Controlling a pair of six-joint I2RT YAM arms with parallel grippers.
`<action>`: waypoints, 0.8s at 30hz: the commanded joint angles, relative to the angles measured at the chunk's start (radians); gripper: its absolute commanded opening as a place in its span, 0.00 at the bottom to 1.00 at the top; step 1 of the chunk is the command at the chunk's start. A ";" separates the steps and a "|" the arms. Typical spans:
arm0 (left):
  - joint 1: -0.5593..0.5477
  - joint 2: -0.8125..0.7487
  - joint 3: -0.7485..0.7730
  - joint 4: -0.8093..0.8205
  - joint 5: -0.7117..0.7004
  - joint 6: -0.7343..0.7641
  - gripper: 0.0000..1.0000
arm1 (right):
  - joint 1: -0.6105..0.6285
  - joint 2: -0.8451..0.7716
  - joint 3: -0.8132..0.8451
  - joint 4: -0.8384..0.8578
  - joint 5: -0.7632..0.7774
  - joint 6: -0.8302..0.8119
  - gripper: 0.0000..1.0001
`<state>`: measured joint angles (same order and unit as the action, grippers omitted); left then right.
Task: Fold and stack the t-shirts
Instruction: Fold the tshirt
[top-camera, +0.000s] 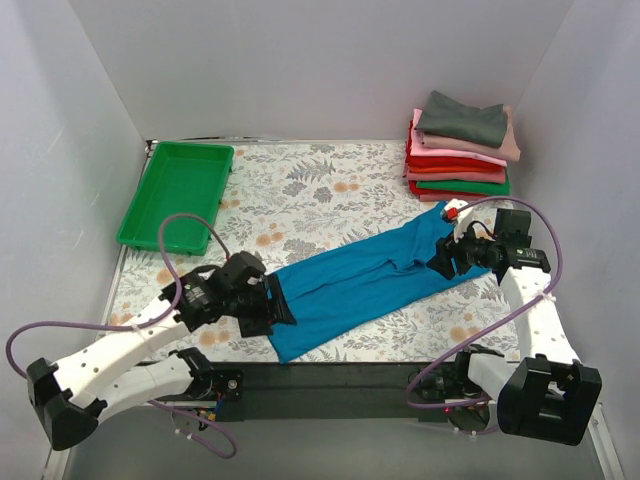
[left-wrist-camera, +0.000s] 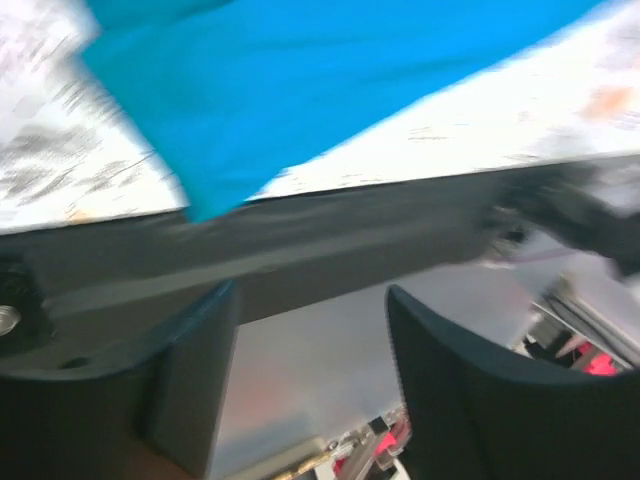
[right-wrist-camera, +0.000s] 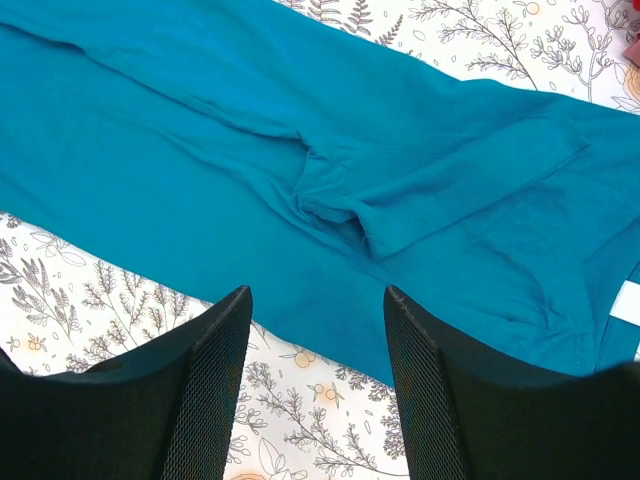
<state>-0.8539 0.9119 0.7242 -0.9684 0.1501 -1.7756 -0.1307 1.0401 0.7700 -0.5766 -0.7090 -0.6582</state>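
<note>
The teal-blue t-shirt (top-camera: 365, 275) lies folded into a long strip, running diagonally across the floral table cover. In the right wrist view the t-shirt (right-wrist-camera: 300, 120) shows a sleeve fold in the middle and a white neck label (right-wrist-camera: 626, 302) at the right edge. My right gripper (top-camera: 446, 258) is open and empty, well above the strip's upper right end. My left gripper (top-camera: 268, 306) is at the strip's lower left end. It is open and empty in the blurred left wrist view (left-wrist-camera: 310, 300), with the shirt's corner (left-wrist-camera: 260, 90) above the fingers. A stack of folded shirts (top-camera: 460, 150), grey on top, then pink, red and green, stands at the back right.
A green plastic tray (top-camera: 175, 195) sits at the back left. White walls close in the table on three sides. The dark front rail (top-camera: 320, 378) runs between the arm bases and shows in the left wrist view (left-wrist-camera: 330, 250).
</note>
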 joint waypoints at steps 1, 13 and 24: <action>-0.005 0.005 0.174 0.003 -0.084 0.068 0.63 | -0.007 0.004 -0.005 0.003 -0.009 0.002 0.62; 0.081 0.985 0.774 0.490 0.153 0.991 0.90 | -0.133 -0.017 -0.069 0.103 -0.040 0.081 0.68; 0.121 1.533 1.368 0.395 0.342 1.075 0.81 | -0.196 0.000 -0.078 0.118 -0.089 0.089 0.68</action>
<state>-0.7273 2.4180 2.0335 -0.5251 0.4034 -0.7555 -0.3164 1.0405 0.6952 -0.4911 -0.7570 -0.5785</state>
